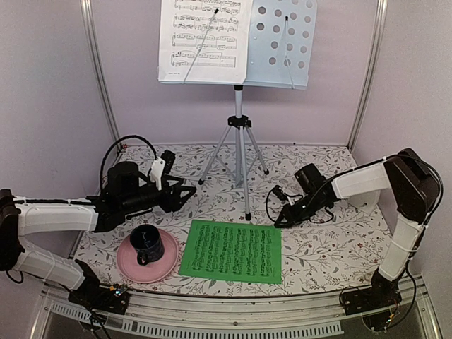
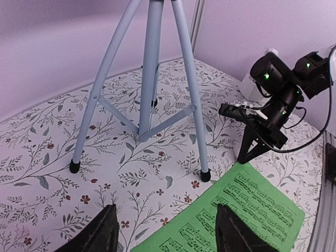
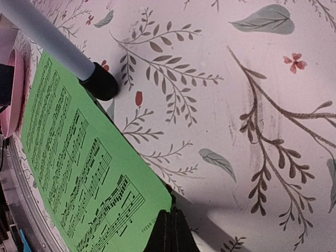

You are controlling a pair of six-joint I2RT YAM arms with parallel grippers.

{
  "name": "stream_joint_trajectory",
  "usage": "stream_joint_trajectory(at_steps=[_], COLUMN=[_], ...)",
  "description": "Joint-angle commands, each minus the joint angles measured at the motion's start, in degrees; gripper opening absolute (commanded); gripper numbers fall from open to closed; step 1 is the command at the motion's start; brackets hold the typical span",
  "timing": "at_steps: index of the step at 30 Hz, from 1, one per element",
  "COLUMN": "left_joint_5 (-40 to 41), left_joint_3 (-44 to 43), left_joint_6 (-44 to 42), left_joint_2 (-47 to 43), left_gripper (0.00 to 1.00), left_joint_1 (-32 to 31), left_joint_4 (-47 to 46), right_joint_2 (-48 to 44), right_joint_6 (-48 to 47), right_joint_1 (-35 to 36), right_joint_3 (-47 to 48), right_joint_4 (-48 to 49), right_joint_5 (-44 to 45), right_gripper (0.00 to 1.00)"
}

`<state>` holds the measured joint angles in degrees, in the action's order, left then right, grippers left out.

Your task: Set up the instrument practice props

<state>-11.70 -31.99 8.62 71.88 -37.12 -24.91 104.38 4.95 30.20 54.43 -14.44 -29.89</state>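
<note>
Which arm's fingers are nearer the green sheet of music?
Right. The right fingers pinch the far right corner of the green sheet; the left fingers hang open beyond its far left corner.

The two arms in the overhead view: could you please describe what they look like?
Both the left arm and right arm have white tubular links between chunky black joints, with thin black cables looping alongside. Each ends in a black claw: the left claw and right claw have tapered, pointed fingers. Small white spots show near the right wrist.
</note>
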Motion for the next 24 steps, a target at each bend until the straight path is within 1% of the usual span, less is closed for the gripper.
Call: stream_joint_trajectory(at_steps=[1,6,8,13,18,19,21,24], left_joint_5=[-0.1,-0.4,-1.1,-8.4,-14.1,-15.0,-15.9,-15.3], left_joint_3=[-0.4,0.2,0.2,-1.6,-2.5,-1.8,0.9,4.8], left_joint_6=[0.6,1.0,1.2,2.9,2.9,3.2,4.1,3.3], left_joint_2=[-0.8,-0.2,0.8,3.8,7.3,7.5,7.5,7.1], left_gripper=[0.64,0.66,0.69,0.78,0.85,0.86,0.88,0.91], left_joint_1=[-0.7,-0.6,-0.6,0.8,3.0,3.5,4.5,5.7], left_joint_4=[-2.8,-4.1,-4.5,-4.8,-5.0,-5.6,-10.1,-15.5], right_joint_2=[-4.0,-11.2,-14.9,-22.9,-29.7,-30.8,-33.4,-36.3], right_joint_6=[-1.1,-2.9,-3.6,-9.1,-13.0,-13.7,-15.9,-17.5], right_joint_1=[2.5,4.9,6.0,9.8,11.4,11.7,12.5,13.2], right_joint_3=[1.9,1.3,0.9,0.7,-0.1,-0.1,-0.1,-0.5], right_joint_4=[-3.3,-3.7,-3.4,-4.3,-4.7,-5.0,-5.7,-5.7], right_joint_5=[5.3,8.7,9.3,11.1,11.1,11.2,11.2,11.2], right_gripper=[0.00,0.00,0.00,0.00,0.00,0.00,0.00,0.00])
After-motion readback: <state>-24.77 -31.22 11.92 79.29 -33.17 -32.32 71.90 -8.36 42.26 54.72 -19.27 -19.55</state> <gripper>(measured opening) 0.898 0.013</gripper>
